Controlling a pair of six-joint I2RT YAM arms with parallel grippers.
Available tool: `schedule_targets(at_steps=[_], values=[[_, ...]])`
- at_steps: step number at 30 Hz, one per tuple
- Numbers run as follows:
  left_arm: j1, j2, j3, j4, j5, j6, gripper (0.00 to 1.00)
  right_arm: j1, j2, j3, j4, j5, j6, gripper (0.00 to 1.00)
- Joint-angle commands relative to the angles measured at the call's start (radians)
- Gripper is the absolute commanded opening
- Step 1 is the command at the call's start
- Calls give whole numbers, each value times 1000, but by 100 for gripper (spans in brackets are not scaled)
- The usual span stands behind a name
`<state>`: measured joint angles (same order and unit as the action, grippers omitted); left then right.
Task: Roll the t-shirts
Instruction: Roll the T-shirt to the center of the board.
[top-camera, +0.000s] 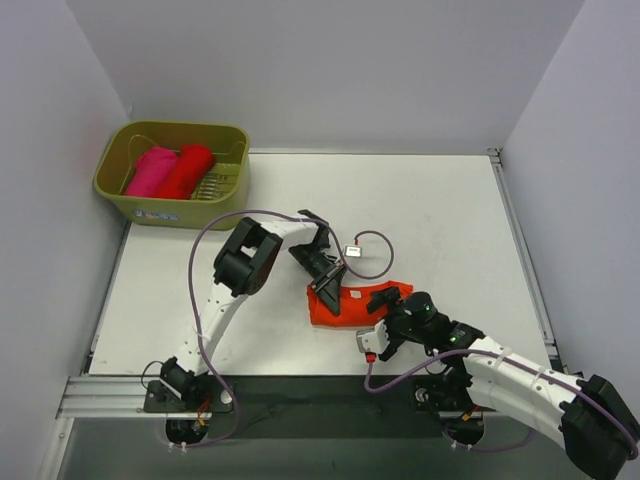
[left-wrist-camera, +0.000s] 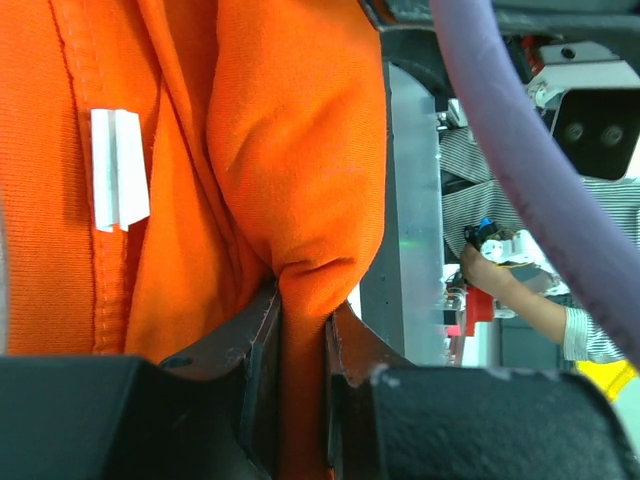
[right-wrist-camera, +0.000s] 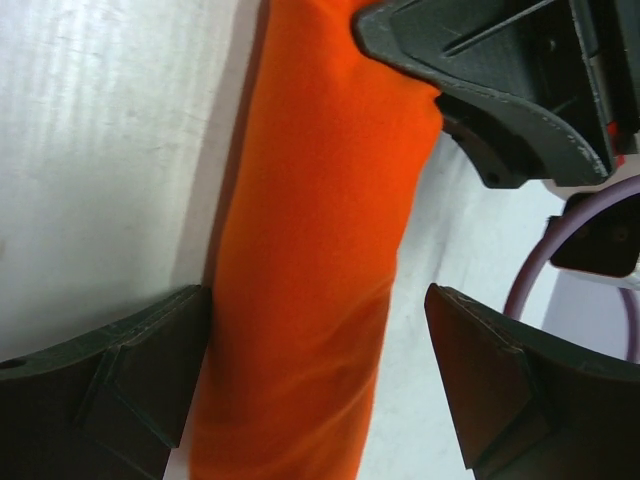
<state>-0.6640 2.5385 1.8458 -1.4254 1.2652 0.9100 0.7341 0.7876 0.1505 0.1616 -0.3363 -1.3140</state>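
Orange-red t-shirt (top-camera: 350, 306): rolled up, lying mid-tabletop (top-camera: 440, 220) toward the near edge.
Left claw (left-wrist-camera: 303, 305): clenched on a fold of the orange-red cloth (a white tag shows nearby).
Right claw (right-wrist-camera: 315, 300): released, jaws spread to either side of the roll.
Basket (top-camera: 115, 190): far-left corner, holding the magenta t-shirt (top-camera: 150, 172) and deeper red t-shirt (top-camera: 187, 172), both rolled, side by side.

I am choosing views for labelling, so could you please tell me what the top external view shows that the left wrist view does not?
Only the top external view shows the basket holding the pink t-shirt and red t-shirt. Only the left wrist view shows a white label and the left fingers pinching a fold. Both show the orange-red t-shirt.
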Motion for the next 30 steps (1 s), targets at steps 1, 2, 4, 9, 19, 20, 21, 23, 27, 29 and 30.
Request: schedule_targets(at_steps=[1, 2, 4, 9, 19, 20, 21, 23, 27, 29, 30], values=[[-11, 78, 33, -99, -124, 36, 6, 2, 82, -57, 127, 66, -51, 89], [-11, 80, 36, -102, -125, 36, 6, 2, 108, -54, 128, 71, -53, 86], [-8, 89, 50, -110, -125, 35, 6, 1, 139, -40, 124, 77, -54, 77], [6, 114, 79, -136, -118, 36, 6, -5, 170, 10, 1, 39, -67, 43], [44, -81, -21, 95, -154, -204, 69, -140, 332, 268, -445, -165, -14, 16], [50, -140, -69, 300, -209, -282, 75, -157, 346, 317, -482, -190, -24, 16], [56, -272, -170, 407, -239, -410, 77, -182, 363, 336, -520, -225, -42, 15], [75, -406, -261, 721, -327, -540, 87, -200, 415, 398, -603, -256, -45, 15], [96, -693, -454, 1041, -591, -762, 97, -225, 579, 526, -773, -297, -42, 14], [109, -789, -554, 1158, -680, -844, 97, -242, 643, 587, -830, -329, -33, 13], [112, -820, -585, 1187, -761, -861, 97, -248, 717, 653, -900, -342, -33, 13]])
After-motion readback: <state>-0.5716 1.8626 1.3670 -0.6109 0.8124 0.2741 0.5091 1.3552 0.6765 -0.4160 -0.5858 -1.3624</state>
